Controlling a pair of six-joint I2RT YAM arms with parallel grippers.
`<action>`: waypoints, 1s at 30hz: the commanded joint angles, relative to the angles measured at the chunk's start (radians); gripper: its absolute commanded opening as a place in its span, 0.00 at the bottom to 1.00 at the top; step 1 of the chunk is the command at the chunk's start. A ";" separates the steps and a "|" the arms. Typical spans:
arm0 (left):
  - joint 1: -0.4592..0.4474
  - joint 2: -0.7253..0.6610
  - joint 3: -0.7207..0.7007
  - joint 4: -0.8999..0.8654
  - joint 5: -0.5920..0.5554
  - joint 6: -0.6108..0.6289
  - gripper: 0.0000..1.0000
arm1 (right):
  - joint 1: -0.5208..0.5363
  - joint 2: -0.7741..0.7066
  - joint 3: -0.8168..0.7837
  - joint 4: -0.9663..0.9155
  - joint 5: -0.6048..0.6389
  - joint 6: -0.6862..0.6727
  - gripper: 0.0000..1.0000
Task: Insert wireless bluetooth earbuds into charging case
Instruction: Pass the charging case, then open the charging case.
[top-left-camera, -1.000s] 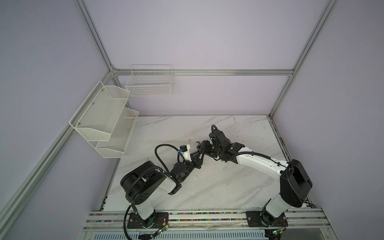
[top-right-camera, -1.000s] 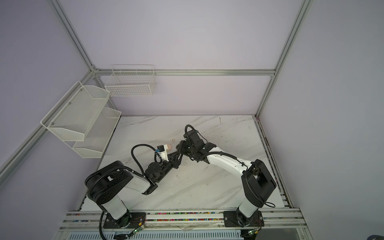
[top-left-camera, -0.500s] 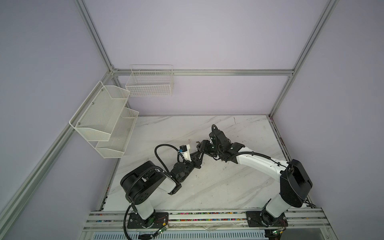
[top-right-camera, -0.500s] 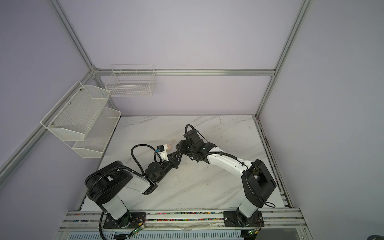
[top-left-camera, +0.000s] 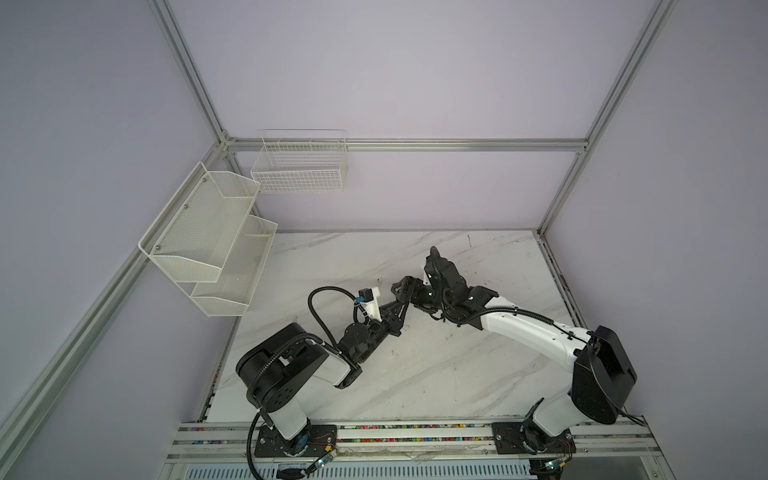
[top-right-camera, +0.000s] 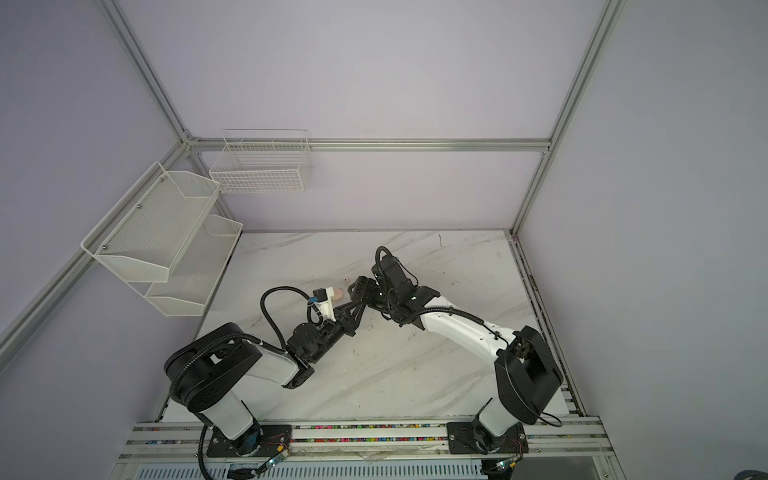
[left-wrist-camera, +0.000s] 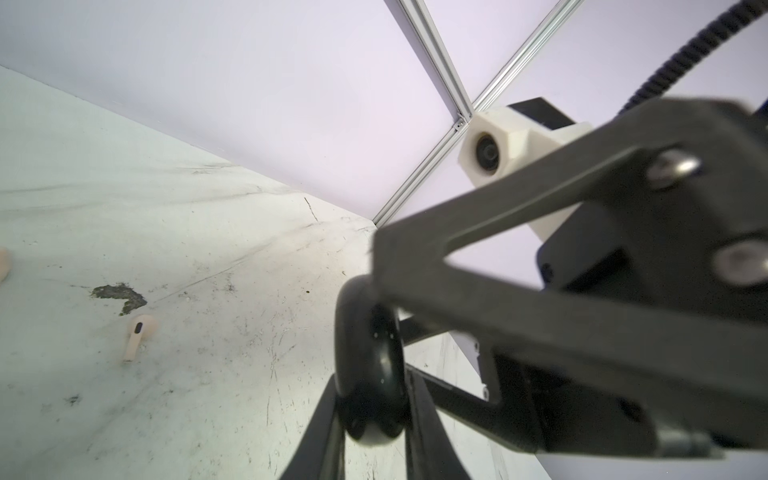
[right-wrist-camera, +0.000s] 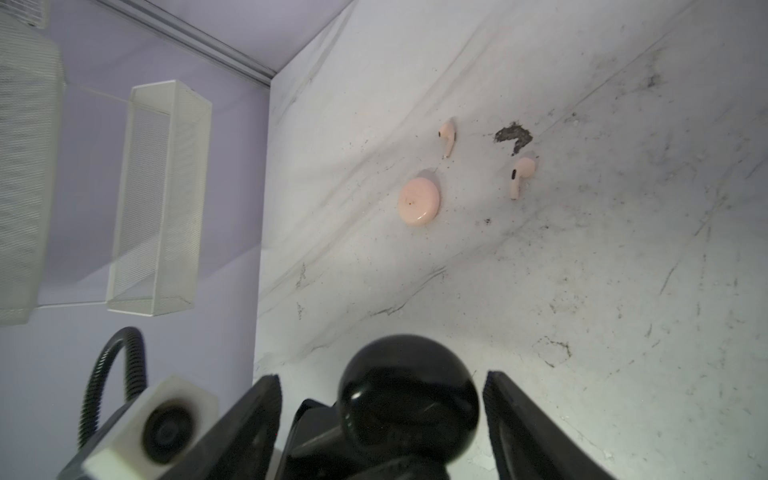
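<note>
We are pinching the glossy black round puck-like charging case (right-wrist-camera: 409, 395) in our left claw (left-wrist-camera: 370, 399), its fingers pressed tight against the case, which is showing edge-on in the left wrist view. Our right claw (right-wrist-camera: 382, 376) is standing spread around that same case with a clear gap on each side, so it is touching nothing and carrying nothing. We are seeing no black earbuds, and we cannot tell whether the black case is open.

The pale pink stemmed plastic earbuds are lying loose on the white marbled tabletop (top-left-camera: 415, 374), ahead of the right claw and beyond the black case. The nearer earbud (right-wrist-camera: 521, 174) is resting just beside a dark stain (right-wrist-camera: 513, 137). The farther earbud (right-wrist-camera: 448, 137) is lying on the stain's other side, near the pale pink round puck-like case (right-wrist-camera: 418, 201).

Both stems are trailing back toward the right claw, roughly crosswise to the line between its fingers, which we are judging a fair alignment for closing on a stem. With both claws meeting at one spot, neither is clearly nearer; the right one is the free one.
</note>
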 joint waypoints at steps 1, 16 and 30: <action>0.026 -0.034 0.013 0.052 0.118 -0.020 0.08 | -0.046 -0.141 -0.036 -0.011 -0.048 -0.123 0.83; 0.153 -0.178 0.003 0.028 0.602 -0.158 0.00 | -0.100 -0.491 -0.088 -0.254 -0.165 -0.634 0.81; 0.159 -0.258 -0.015 -0.036 0.727 -0.177 0.00 | -0.095 -0.365 -0.070 -0.220 -0.230 -0.793 0.76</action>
